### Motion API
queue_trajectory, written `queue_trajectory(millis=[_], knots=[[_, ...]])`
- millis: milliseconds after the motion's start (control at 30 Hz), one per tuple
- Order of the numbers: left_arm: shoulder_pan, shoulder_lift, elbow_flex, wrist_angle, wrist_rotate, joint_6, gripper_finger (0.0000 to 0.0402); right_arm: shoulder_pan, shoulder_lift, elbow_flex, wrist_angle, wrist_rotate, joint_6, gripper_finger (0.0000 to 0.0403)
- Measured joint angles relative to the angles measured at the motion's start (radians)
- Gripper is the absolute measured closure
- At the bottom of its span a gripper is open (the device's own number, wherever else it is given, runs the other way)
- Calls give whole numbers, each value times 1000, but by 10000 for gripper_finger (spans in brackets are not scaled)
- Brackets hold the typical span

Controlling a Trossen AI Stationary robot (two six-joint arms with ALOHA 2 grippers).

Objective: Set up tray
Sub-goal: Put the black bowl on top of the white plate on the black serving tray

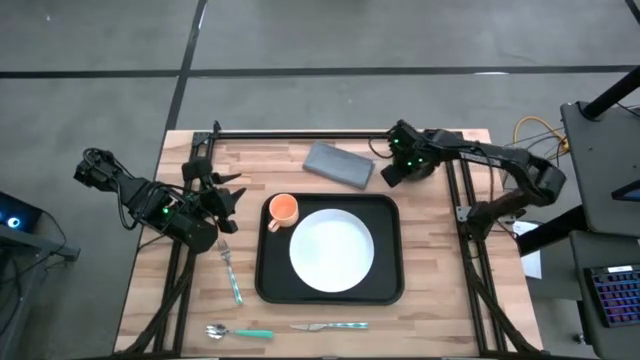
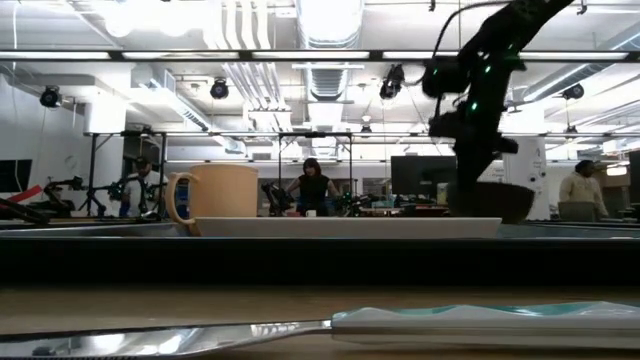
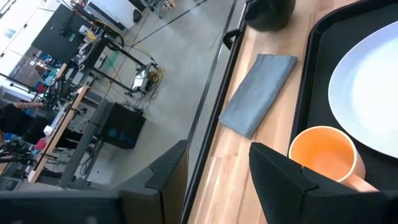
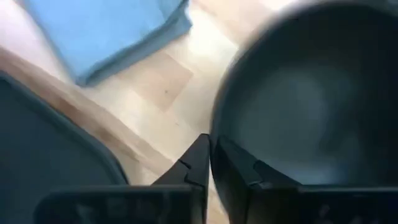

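The right gripper (image 4: 210, 163), fingers pinched together apparently on the dark bowl's (image 4: 311, 93) rim, must next lift it onto the tray (image 1: 385, 290); the left gripper (image 1: 228, 197) waits open.

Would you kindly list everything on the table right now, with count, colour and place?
tray: one, black, table centre.
plate: one, white, on the tray.
mug: one, orange, tray's far left corner.
napkin: one, grey, folded, beyond the tray.
bowl: one, dark, right of the napkin, under the right gripper.
fork: one, teal-handled, left of the tray.
spoon: one, near edge.
knife: one, near edge.
left gripper: jaws open, left of the mug.
right gripper: jaws shut at the bowl's rim.
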Motion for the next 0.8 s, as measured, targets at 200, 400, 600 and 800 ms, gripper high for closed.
queue_trajectory(millis=[200,400,600,800], knots=[[0,0,0,0,0,0,251,63,-174,0,-107,3,66,393],[0,0,0,0,0,-2,251,197,-267,27,-253,7,153,394],[2,0,-10,0,0,-10,251,506,-219,183,-396,76,300,394],[2,0,-10,1,0,-26,251,797,-28,471,-537,181,354,395]])
